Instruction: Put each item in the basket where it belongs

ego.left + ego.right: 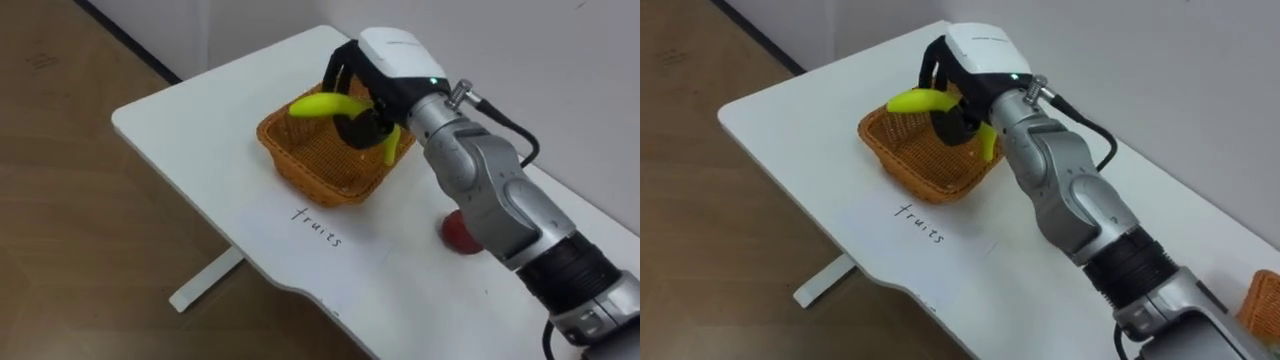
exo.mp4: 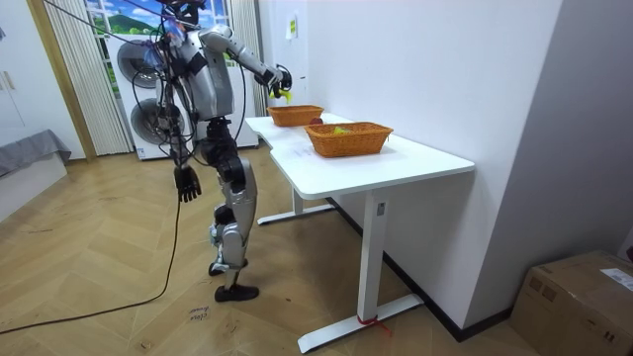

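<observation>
My right hand (image 1: 390, 60) is shut on a yellow banana (image 1: 325, 104) and holds it just above the woven fruit basket (image 1: 305, 170). The banana's ends stick out on both sides of the curled fingers. The basket stands at the far end of the white table (image 1: 190, 120), behind a paper label reading "fruits" (image 1: 318, 227). A red fruit (image 1: 458, 232) lies on the table beside the basket, half hidden behind my forearm. In the room view my left hand (image 2: 185, 183) hangs at my side with relaxed fingers and holds nothing.
A second woven basket (image 2: 348, 139) with some items in it stands nearer the table's other end; its corner (image 1: 1262, 295) shows at the lower right. I stand at the table's long side. A wall runs behind the table, wooden floor lies to the left.
</observation>
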Tool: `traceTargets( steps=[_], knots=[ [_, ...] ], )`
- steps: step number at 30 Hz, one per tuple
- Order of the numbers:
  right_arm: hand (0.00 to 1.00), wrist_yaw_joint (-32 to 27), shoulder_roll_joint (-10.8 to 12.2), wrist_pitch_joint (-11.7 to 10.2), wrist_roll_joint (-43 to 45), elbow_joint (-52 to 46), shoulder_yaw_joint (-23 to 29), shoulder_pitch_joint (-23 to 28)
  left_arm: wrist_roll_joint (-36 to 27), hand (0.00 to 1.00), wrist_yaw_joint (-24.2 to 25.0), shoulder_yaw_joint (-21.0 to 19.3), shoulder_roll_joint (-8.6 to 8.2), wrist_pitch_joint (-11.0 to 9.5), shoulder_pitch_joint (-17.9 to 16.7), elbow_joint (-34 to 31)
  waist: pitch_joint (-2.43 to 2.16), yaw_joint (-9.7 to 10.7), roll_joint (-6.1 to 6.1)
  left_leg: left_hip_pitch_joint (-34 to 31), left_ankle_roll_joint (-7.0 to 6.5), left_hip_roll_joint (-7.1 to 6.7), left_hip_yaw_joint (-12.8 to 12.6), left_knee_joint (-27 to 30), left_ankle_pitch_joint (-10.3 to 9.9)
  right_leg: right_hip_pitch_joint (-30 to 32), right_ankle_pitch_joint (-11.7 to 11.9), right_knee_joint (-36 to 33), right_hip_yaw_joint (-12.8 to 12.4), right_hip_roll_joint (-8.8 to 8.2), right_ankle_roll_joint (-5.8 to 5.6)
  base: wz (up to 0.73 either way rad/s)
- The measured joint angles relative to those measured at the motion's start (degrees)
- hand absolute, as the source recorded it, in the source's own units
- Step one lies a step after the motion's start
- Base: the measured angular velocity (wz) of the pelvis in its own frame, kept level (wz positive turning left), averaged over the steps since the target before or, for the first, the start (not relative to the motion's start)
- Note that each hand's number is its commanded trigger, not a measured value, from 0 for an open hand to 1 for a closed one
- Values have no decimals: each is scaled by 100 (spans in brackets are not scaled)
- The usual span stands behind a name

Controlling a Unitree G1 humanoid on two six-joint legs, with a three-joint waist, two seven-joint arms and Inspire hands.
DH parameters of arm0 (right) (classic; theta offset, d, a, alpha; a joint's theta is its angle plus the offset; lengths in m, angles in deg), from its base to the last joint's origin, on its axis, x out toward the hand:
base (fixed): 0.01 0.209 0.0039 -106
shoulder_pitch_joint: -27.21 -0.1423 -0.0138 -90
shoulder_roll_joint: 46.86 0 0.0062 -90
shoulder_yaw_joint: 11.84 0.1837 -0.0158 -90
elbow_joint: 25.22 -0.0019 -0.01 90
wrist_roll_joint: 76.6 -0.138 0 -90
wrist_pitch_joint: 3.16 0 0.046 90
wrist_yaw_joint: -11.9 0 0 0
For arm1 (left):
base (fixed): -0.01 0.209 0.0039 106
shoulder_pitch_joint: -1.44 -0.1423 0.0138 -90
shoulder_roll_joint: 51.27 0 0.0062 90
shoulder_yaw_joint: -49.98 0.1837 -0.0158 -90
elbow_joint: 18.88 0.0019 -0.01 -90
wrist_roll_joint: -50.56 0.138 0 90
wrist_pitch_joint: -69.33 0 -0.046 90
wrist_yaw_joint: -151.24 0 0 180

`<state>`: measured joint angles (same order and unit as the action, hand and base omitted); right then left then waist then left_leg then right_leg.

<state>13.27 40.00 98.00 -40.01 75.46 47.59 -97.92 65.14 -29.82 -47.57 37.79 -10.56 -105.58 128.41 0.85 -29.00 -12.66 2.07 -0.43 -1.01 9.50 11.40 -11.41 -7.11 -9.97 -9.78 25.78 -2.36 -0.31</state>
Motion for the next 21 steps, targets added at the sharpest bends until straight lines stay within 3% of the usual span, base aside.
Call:
traceTargets(
  steps=[5, 6, 7, 8, 9, 10, 21],
  knots=[
    [100, -321, 50, -210, -3, 0, -5, -6, -4, 0, 2, 6, 4, -58, 4, 1, 53, -35, 1, -100, -5, -59, 88, 34, 3, 32, -42, 0, 150, -48, -17, 9],
    [80, -350, 52, -235, -3, 0, -6, -6, -3, 0, 4, 3, 4, -68, 7, 1, 61, -45, -2, -106, -7, -65, 92, 34, 3, 36, -47, 0, 150, -52, -20, 7],
    [53, -416, 55, -269, -1, 0, -20, -6, -11, 0, 9, -2, 10, -82, 22, 2, 74, -62, -14, -141, -8, -70, 101, 40, 2, 56, -47, 1, 153, -53, -20, 6],
    [36, -463, 56, -309, 0, 0, -25, -6, -27, 0, 11, -7, 16, -92, 56, 2, 91, -75, -32, -174, -9, -75, 122, 48, 3, 79, -47, 1, 171, -54, -20, 7],
    [7, -478, 57, -317, 0, 0, -34, -6, -30, 0, 13, -8, 17, -94, 73, 3, 96, -79, -38, -191, -10, -78, 134, 51, 3, 89, -47, 1, 184, -55, -20, 10],
    [0, -512, 57, -323, -1, 0, -71, -6, -34, 0, 27, -7, 15, -103, 95, 3, 97, -85, -38, -222, -13, -82, 153, 62, 1, 108, -47, 1, 194, -55, -20, 11],
    [0, -852, 57, -435, -3, 166, -210, -6, 0, 0, 51, -17, 16, -153, 134, -44, 100, -91, -32, -295, -18, -89, 232, 131, -3, 135, -47, 10, 271, -51, -20, 5]
  ],
)
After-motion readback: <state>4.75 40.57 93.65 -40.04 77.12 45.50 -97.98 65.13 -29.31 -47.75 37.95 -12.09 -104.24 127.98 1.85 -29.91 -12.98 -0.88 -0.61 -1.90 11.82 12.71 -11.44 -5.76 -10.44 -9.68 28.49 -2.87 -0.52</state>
